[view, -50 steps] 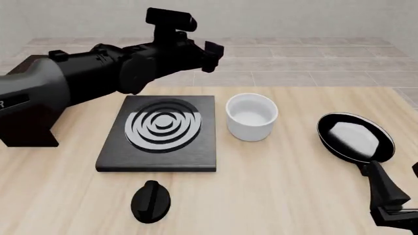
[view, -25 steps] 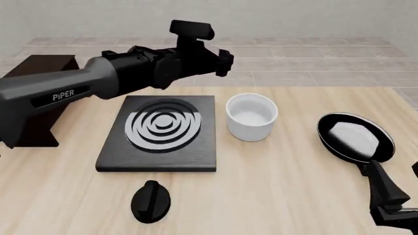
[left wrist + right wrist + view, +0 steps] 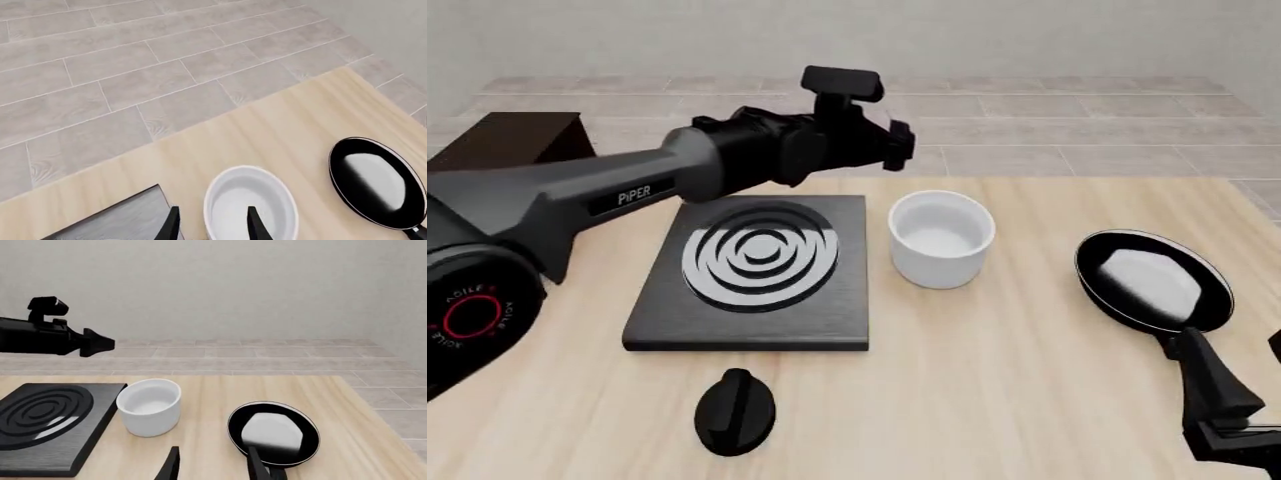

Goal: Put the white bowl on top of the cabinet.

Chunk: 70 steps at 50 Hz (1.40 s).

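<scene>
The white bowl (image 3: 941, 238) stands upright on the table, right of the stove plate; it also shows in the left wrist view (image 3: 250, 207) and the right wrist view (image 3: 150, 405). The dark brown cabinet (image 3: 514, 140) stands at the far left, partly hidden by the left arm. My left gripper (image 3: 894, 140) is open and empty, raised above the table's far edge, behind and left of the bowl; in its wrist view (image 3: 212, 227) the fingers frame the bowl's near rim. My right gripper (image 3: 1238, 365) is open and empty at the front right, near the pan's handle (image 3: 213, 467).
A black square stove plate (image 3: 754, 270) with silver rings lies left of the bowl. A black knob (image 3: 735, 410) lies in front of it. A black frying pan (image 3: 1154, 280) with a white reflection lies right of the bowl.
My left arm has swung to the right and stretched out, bringing its gripper closer to the bowl from behind. The bowl and the right arm have not moved.
</scene>
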Motion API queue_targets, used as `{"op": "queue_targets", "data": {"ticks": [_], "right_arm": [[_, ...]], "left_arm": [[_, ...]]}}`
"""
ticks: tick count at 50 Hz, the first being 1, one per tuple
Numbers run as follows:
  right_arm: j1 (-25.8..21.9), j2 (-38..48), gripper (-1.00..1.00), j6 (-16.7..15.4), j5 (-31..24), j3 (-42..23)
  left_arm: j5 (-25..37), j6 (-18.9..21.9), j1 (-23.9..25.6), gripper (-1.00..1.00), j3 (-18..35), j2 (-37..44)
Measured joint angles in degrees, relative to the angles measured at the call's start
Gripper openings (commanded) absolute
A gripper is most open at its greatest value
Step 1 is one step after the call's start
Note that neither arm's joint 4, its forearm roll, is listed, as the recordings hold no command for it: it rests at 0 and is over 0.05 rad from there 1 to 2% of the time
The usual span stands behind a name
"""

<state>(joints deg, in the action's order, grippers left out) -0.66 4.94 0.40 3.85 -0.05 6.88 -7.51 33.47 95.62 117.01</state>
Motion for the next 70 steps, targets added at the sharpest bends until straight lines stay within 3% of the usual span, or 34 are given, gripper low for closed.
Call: {"op": "queue_targets", "data": {"ticks": [22,70], "right_arm": [[0.00,0.00,1.00,0.00,0.00,0.00],[0.00,0.00,1.00,0.00,0.00,0.00]], "left_arm": [[6.20,-1.63,-1.45,1.00,9.59,8.59],[11.39,-1.10,-1.92,1.00,21.53,20.67]]}}
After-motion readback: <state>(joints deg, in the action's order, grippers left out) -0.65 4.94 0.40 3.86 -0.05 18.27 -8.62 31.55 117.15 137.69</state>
